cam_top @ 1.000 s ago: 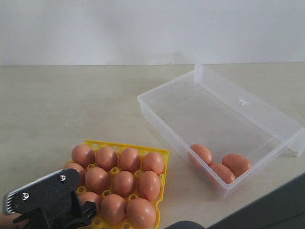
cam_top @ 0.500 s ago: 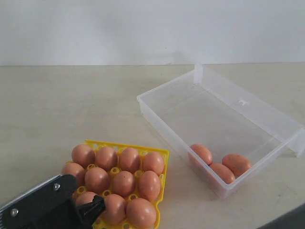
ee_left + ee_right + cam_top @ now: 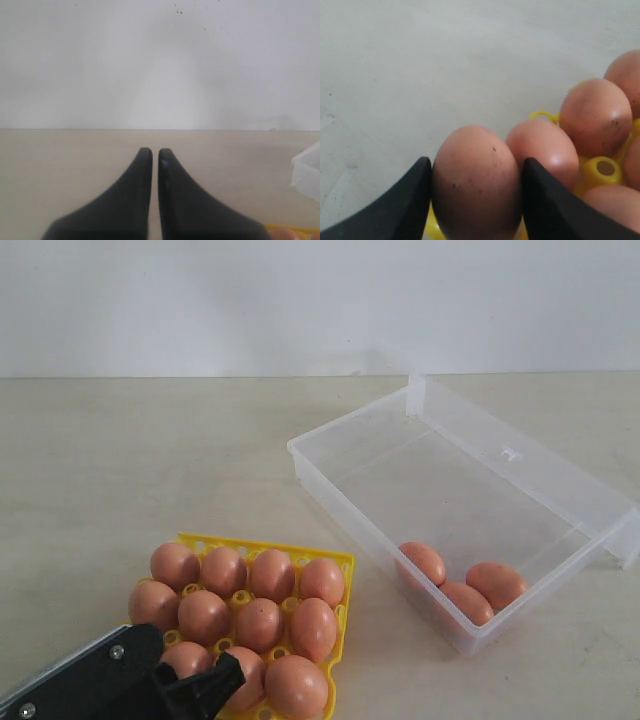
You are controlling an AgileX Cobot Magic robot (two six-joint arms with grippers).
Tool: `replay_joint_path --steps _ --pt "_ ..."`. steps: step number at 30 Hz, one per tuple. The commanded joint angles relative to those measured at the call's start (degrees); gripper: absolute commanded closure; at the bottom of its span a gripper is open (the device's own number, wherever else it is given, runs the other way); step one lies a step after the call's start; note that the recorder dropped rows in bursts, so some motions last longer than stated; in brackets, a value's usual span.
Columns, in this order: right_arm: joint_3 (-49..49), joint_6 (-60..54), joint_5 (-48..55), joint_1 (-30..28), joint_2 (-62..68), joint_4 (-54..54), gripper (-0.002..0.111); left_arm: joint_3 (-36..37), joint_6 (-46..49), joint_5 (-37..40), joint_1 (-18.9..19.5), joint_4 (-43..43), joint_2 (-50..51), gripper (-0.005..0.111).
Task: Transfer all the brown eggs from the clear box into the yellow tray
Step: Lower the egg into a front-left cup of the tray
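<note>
My right gripper (image 3: 476, 161) is shut on a brown egg (image 3: 475, 195), one black finger on each side. It hangs at the edge of the yellow tray (image 3: 605, 167), right beside the eggs seated there. That gripper shows in the exterior view. The yellow tray (image 3: 265, 545) holds several brown eggs (image 3: 260, 625). Three more brown eggs (image 3: 466, 600) lie in the near corner of the clear box (image 3: 340, 425). My right gripper (image 3: 225, 680) sits low at the tray's near left corner. In the left wrist view my left gripper (image 3: 151, 151) is shut on nothing, above bare table.
The clear box's lid flap (image 3: 520, 455) lies open along its far long side. A corner of the box (image 3: 307, 170) shows in the left wrist view. Beige table runs to a white wall behind.
The right gripper has shifted along the bottom edge of the exterior view. The dark arm at the lower right has left that view. Tray and box have not moved.
</note>
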Motion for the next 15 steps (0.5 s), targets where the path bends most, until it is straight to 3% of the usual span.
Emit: replay_joint_path --steps 1,10,15 --pt "-0.15 -0.89 1.39 0.33 -0.15 0.04 0.109 -0.19 -0.37 -0.12 0.08 -0.20 -0.23 0.103" --pt "-0.15 -0.99 3.10 0.33 -0.02 0.59 0.108 -0.19 -0.37 -0.12 0.08 -0.20 -0.23 0.103" --pt "-0.15 -0.99 3.10 0.33 -0.02 0.59 0.088 -0.19 -0.37 -0.12 0.08 -0.20 -0.23 0.103"
